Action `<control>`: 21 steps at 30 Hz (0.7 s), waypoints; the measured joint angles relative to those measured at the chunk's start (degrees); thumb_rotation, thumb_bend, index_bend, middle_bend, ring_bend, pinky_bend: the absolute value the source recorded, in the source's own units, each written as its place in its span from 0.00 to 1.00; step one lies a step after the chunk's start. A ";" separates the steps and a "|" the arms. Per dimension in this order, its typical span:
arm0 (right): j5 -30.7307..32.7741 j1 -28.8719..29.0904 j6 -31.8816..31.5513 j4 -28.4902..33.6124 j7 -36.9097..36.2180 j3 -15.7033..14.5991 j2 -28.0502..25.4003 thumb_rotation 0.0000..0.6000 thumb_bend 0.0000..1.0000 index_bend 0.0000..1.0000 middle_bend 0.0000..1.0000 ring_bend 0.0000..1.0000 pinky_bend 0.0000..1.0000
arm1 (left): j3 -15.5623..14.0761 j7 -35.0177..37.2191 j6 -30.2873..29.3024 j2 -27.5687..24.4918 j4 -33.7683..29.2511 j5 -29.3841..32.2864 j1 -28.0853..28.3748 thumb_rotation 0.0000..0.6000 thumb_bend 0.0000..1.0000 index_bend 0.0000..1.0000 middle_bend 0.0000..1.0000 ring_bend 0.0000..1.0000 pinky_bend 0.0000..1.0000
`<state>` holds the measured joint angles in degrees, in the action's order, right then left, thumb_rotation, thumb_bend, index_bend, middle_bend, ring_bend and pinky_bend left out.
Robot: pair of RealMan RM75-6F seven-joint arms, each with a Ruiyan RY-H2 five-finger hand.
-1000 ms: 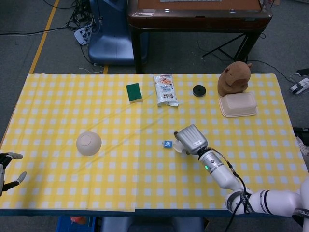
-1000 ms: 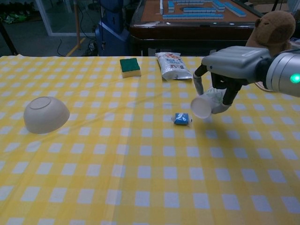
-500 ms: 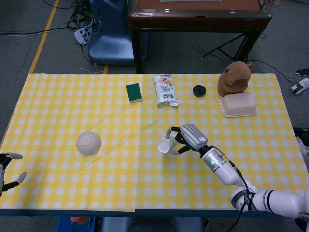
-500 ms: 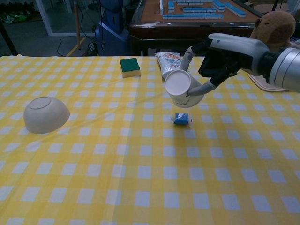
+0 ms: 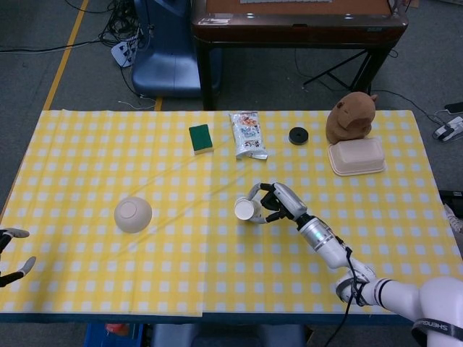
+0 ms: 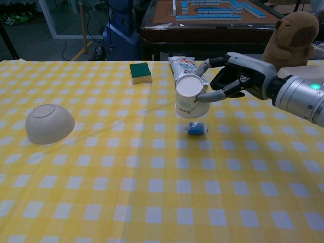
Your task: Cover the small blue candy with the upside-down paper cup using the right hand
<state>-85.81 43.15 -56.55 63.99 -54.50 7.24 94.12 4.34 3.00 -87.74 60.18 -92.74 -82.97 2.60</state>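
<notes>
A small blue candy point(image 6: 196, 128) lies on the yellow checked tablecloth point(image 6: 152, 192). My right hand point(image 6: 238, 78) grips a white paper cup point(image 6: 190, 98) by its side, the fingers wrapped around it. The cup is bottom-up and slightly tilted. It hangs just above the candy and a little behind it, and does not touch the cloth. In the head view the paper cup point(image 5: 247, 210) hides the candy, with the right hand point(image 5: 278, 202) on its right. My left hand point(image 5: 11, 256) shows at the left edge, off the table, its fingers apart and holding nothing.
An upturned beige bowl point(image 5: 133, 214) sits at mid-left. Along the far side are a green sponge point(image 5: 201, 138), a snack bag point(image 5: 248, 135), a black disc point(image 5: 297, 135), a brown plush toy point(image 5: 352, 116) and a takeaway box point(image 5: 357, 156).
The right hand carried the cup left from beside the candy and turned it from lying sideways to bottom-up over the candy. The left hand stayed at the frame edge.
</notes>
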 measured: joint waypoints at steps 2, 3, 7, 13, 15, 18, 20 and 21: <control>-0.20 0.11 0.37 -1.81 -2.52 -0.27 1.15 1.00 0.23 0.52 1.00 0.99 0.97 | -0.04 0.40 0.04 -0.13 -0.02 -0.09 -0.02 1.00 0.25 0.46 0.38 0.30 0.42; -0.32 0.18 0.56 -2.35 -3.66 -0.42 1.58 1.00 0.23 0.52 1.00 0.99 0.97 | -0.08 0.68 0.16 -0.24 -0.03 -0.13 -0.01 1.00 0.25 0.46 0.38 0.30 0.42; -1.14 0.46 1.26 -4.96 -8.00 -1.35 3.19 1.00 0.23 0.52 1.00 0.99 0.97 | -0.13 0.99 0.53 -0.47 -0.01 -0.10 0.09 1.00 0.26 0.46 0.38 0.30 0.42; -1.67 0.43 1.82 -6.63 -11.52 -2.39 4.05 1.00 0.22 0.52 1.00 0.99 0.97 | -0.36 1.76 0.73 -0.78 -0.18 -0.53 0.11 1.00 0.25 0.46 0.38 0.30 0.42; -1.78 0.24 1.89 -7.07 -12.18 -2.80 4.08 1.00 0.22 0.52 1.00 0.99 0.97 | -0.48 1.94 0.86 -0.92 -0.26 -0.71 0.14 1.00 0.25 0.46 0.38 0.30 0.42; -1.73 -0.10 1.93 -7.42 -12.31 -3.11 4.02 1.00 0.22 0.52 1.00 0.99 0.97 | -0.58 1.93 1.01 -1.02 -0.35 -0.79 0.18 1.00 0.25 0.46 0.38 0.30 0.42; -1.56 -0.28 1.91 -7.61 -12.30 -3.14 3.99 1.00 0.21 0.52 1.00 0.99 0.97 | -0.63 1.87 1.05 -1.06 -0.42 -0.82 0.19 1.00 0.25 0.46 0.38 0.30 0.42; -1.48 -0.36 1.90 -7.71 -12.31 -3.14 3.99 1.00 0.21 0.52 1.00 0.99 0.97 | -0.71 2.02 1.14 -1.13 -0.50 -0.94 0.21 1.00 0.25 0.46 0.38 0.30 0.42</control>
<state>-87.28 42.79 -54.65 56.28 -66.81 4.10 98.11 3.63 5.02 -86.60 59.05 -93.23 -83.91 2.80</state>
